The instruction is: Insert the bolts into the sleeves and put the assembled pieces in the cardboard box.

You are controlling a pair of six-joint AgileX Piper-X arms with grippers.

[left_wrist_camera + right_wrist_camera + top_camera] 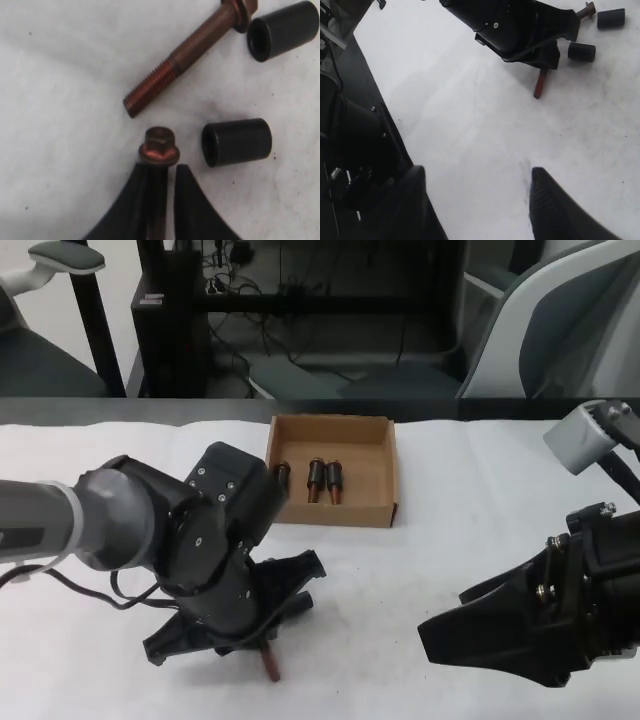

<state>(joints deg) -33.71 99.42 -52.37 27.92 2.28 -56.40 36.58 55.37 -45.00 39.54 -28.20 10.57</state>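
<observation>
My left gripper (159, 175) is closing on a copper bolt (159, 148), its fingers around the shank with the hex head sticking out past the fingertips. Close beside that head lies a black sleeve (237, 141). A second bolt (185, 55) and a second sleeve (282, 30) lie just beyond on the white cloth. In the high view the left gripper (262, 638) hangs low over the cloth with the bolt (270, 664) poking out below it. The cardboard box (383, 512) stands at the back centre. My right gripper (475, 185) is open over bare cloth at the front right.
Three assembled pieces (320, 480) lie in the box. White cloth (420, 540) covers the bench between the arms. The left arm's bulk (210, 540) stands in front of the box's left side. Chairs and a dark rack stand behind the bench.
</observation>
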